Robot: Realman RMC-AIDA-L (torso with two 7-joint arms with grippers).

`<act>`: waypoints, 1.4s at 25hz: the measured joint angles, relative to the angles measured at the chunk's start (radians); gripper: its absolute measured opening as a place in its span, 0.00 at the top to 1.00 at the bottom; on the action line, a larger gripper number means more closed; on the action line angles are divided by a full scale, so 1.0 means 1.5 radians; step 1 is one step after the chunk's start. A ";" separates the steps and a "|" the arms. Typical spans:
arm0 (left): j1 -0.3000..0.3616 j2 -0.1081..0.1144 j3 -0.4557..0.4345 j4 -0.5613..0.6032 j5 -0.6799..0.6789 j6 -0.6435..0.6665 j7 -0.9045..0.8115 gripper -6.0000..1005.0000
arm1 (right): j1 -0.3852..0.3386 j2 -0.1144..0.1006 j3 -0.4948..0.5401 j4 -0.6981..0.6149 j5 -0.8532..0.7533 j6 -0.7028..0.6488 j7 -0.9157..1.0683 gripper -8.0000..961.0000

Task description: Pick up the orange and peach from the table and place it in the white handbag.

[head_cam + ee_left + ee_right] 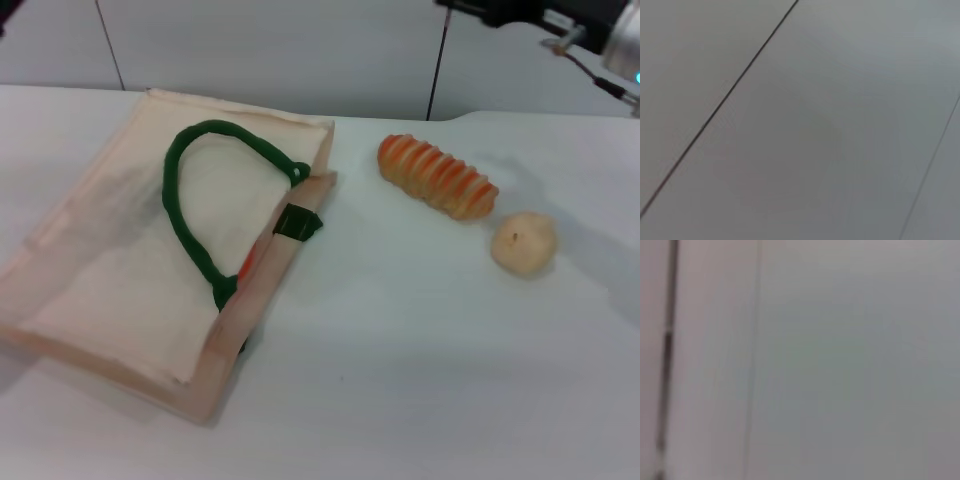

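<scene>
The white handbag lies flat on the table at the left in the head view, its green rope handle on top and its opening facing right. A small sliver of orange-red shows inside the opening. The orange and the peach are otherwise hidden or out of view. My right gripper is raised high at the top right edge, far above the table and apart from everything. My left gripper is out of view. Both wrist views show only bare wall panels.
A ridged orange-striped oblong item lies right of the bag. A pale beige ball sits near it, to the front right. The white table spreads out in front, with a wall behind it.
</scene>
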 joint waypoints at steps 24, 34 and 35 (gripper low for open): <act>-0.041 -0.080 -0.002 -0.196 -0.265 0.211 0.661 0.21 | -0.119 0.002 0.001 0.300 0.620 0.024 -0.556 0.08; -0.039 -0.081 -0.002 -0.197 -0.267 0.209 0.659 0.21 | -0.118 0.000 0.001 0.301 0.621 0.045 -0.555 0.08; -0.039 -0.081 -0.002 -0.197 -0.269 0.208 0.659 0.21 | -0.117 0.000 0.001 0.301 0.621 0.045 -0.555 0.08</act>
